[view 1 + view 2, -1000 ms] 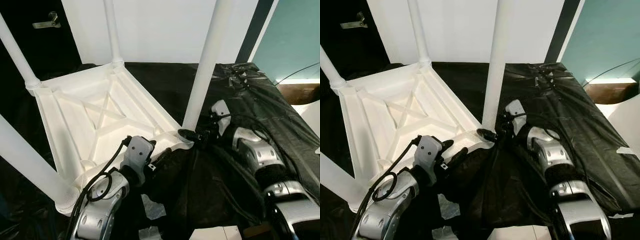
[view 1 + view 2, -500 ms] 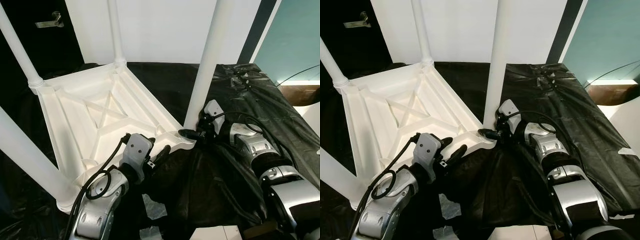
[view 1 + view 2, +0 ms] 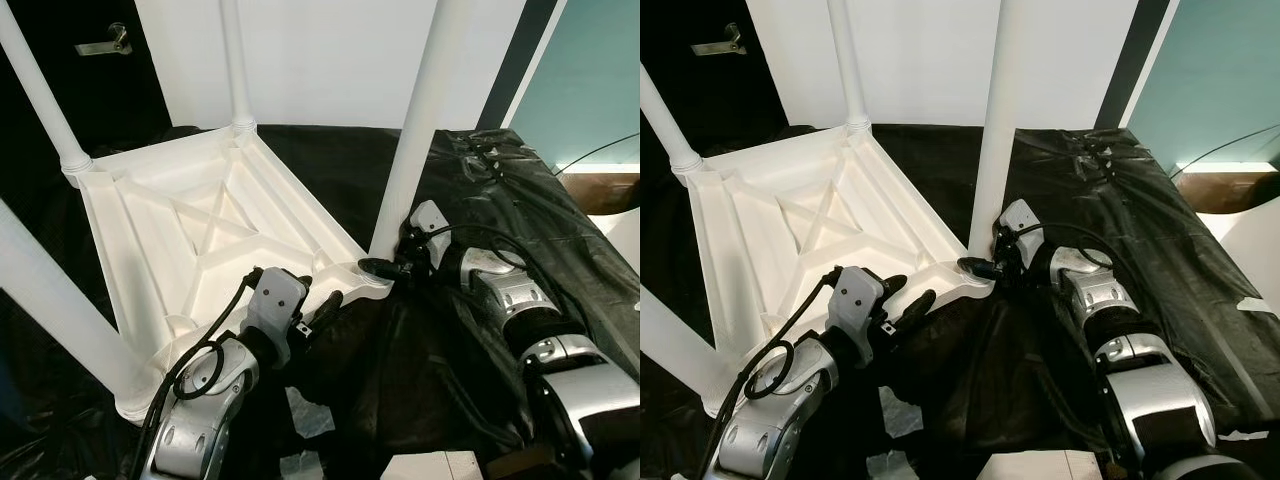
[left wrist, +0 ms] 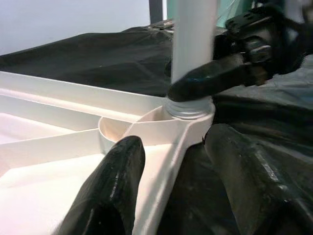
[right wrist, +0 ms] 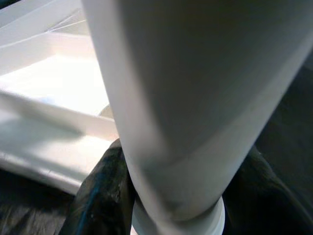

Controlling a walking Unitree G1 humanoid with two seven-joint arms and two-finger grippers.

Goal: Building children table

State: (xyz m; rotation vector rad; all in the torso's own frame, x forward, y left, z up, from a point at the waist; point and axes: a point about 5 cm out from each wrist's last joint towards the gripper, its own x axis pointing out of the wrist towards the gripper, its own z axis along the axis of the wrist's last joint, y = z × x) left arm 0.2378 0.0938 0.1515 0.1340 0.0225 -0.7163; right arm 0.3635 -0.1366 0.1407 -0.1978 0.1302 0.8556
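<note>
The white children's table [image 3: 200, 250] lies upside down on black sheeting, legs pointing up. My right gripper [image 3: 385, 268] is shut on the base of the near-right leg [image 3: 415, 130], just above the corner socket [image 4: 188, 110]. In the right wrist view the leg [image 5: 186, 98] passes between the black fingers [image 5: 102, 191]. My left gripper [image 3: 905, 293] is open and low at the tabletop's near rim [image 4: 161, 166], beside that corner. One finger sits inside the rim and the other outside, over the black sheet.
Three more legs stand up: far left [image 3: 35, 90], back [image 3: 233, 60] and near left [image 3: 60, 320]. Crumpled black sheeting [image 3: 520, 200] covers the work table. White paper scraps [image 3: 305, 410] lie by my left arm. A white wall and dark door with handle [image 3: 100, 42] stand behind.
My right forearm has drawn in closer to the leg while its gripper stays at the leg's base. The left gripper holds its place. The view has shifted slightly.
</note>
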